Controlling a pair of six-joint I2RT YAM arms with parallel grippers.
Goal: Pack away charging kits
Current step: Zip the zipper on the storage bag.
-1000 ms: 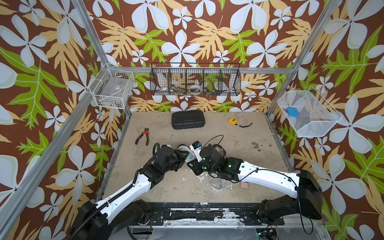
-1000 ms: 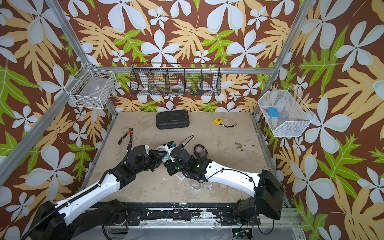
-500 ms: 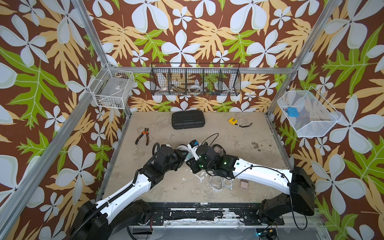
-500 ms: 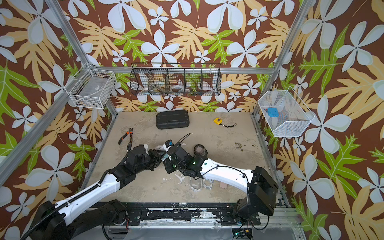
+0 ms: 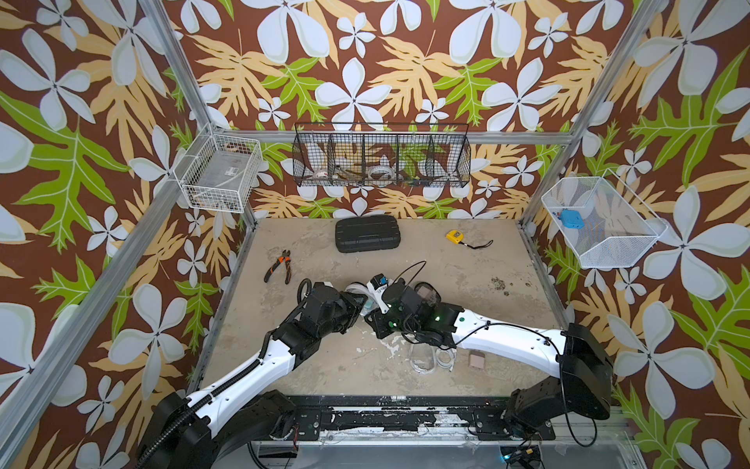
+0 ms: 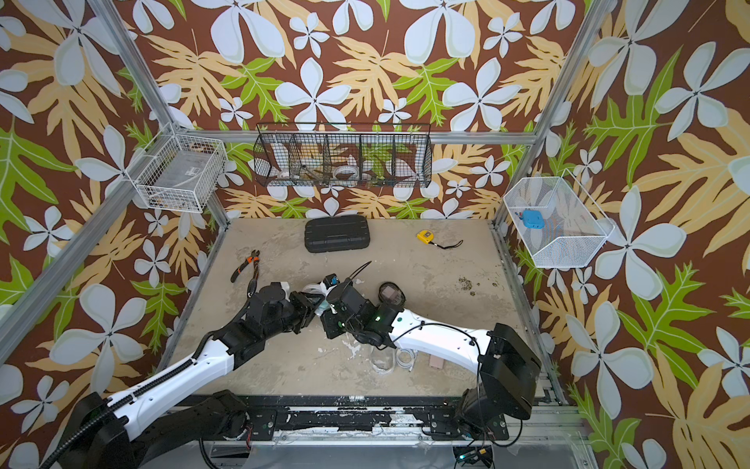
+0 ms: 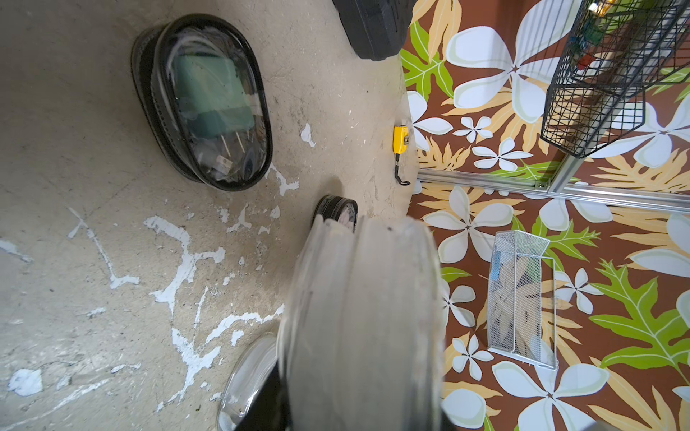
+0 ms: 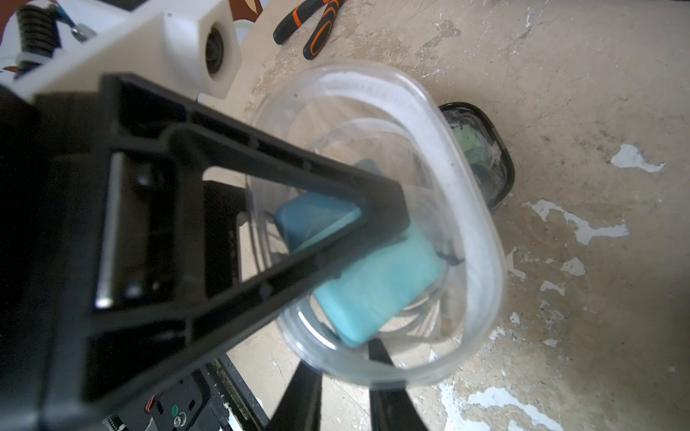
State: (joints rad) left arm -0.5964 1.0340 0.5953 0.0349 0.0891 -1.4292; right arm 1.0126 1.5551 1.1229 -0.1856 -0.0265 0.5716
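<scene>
My left gripper (image 5: 359,304) is shut on a clear oval case (image 8: 466,224), held up at mid-table; one of its black fingers (image 8: 283,224) crosses the case's mouth. A teal plug (image 8: 377,291) lies inside this case. My right gripper (image 5: 371,320) faces it. Its jaws are slightly apart and the tips are hidden behind the case's rim. In the left wrist view the held case (image 7: 358,317) is a grey blur. On the table lie a black-rimmed case with a teal plug (image 7: 209,100) and one with a pink plug (image 5: 426,292). Near the front are a clear case (image 5: 422,359), a white cable (image 5: 444,359) and a pink plug (image 5: 477,360).
A large black ribbed case (image 5: 367,239), pliers (image 5: 280,266) and a yellow tape measure (image 5: 454,236) lie toward the back. On the walls hang a white wire basket (image 5: 219,174), a black wire basket (image 5: 381,156) and a white mesh basket (image 5: 600,223) with a blue block.
My right arm has moved left, closer to the left gripper and the clear case. The left arm has stayed still with the case.
</scene>
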